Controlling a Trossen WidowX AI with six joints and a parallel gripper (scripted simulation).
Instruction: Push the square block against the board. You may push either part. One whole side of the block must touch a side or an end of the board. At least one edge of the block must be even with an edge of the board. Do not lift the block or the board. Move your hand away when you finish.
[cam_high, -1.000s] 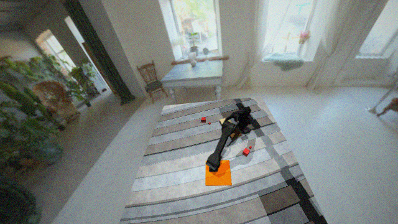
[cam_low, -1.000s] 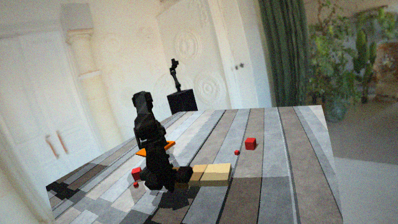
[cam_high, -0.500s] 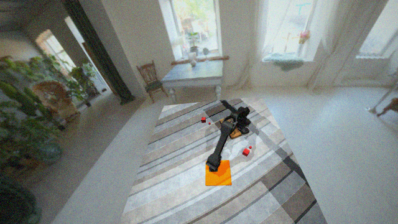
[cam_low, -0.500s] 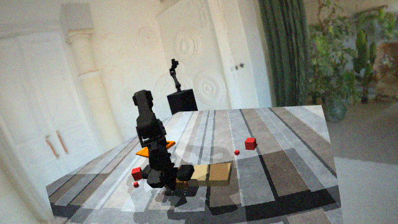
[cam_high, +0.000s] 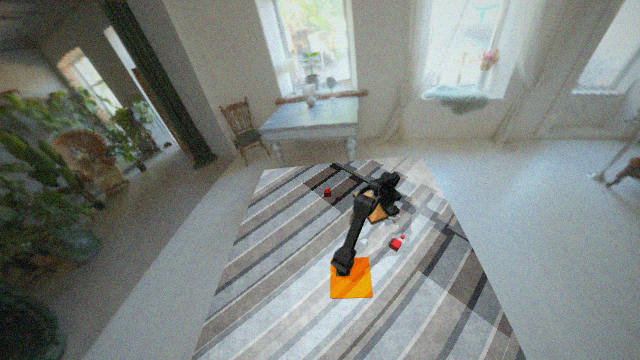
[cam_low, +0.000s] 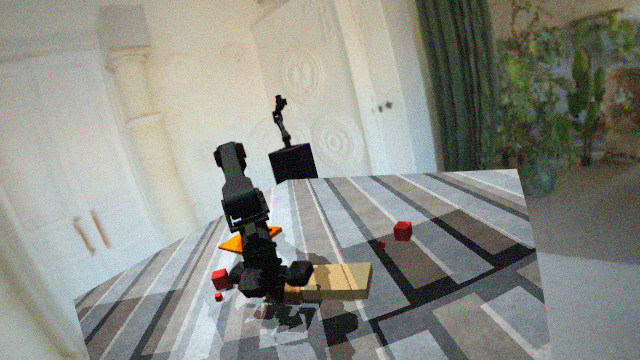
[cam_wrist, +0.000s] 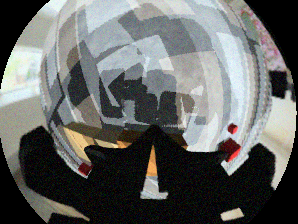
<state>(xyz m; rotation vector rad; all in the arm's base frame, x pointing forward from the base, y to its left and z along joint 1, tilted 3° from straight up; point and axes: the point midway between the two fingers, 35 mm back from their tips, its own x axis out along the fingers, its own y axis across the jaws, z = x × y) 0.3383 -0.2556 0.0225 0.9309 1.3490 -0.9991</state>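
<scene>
The pale wooden board (cam_low: 345, 280) lies flat on the striped table top. The darker square block (cam_low: 295, 293) sits at the board's left end and seems to touch it, but my arm hides most of it. My gripper (cam_low: 270, 292) (cam_high: 389, 200) (cam_wrist: 153, 127) is shut and empty, low over the block. In the top view a tan wooden patch shows under the wrist; I cannot tell which piece it is. In the wrist view wood (cam_wrist: 82, 134) shows just left of the fingers.
Red cubes lie around: one (cam_high: 327, 191) (cam_low: 402, 231) beyond the board, one (cam_high: 396, 244) (cam_low: 220, 279) near the arm, with tiny red bits (cam_low: 381, 245) (cam_low: 218, 297) close by. The arm stands on an orange base plate (cam_high: 357, 285) (cam_low: 235, 243).
</scene>
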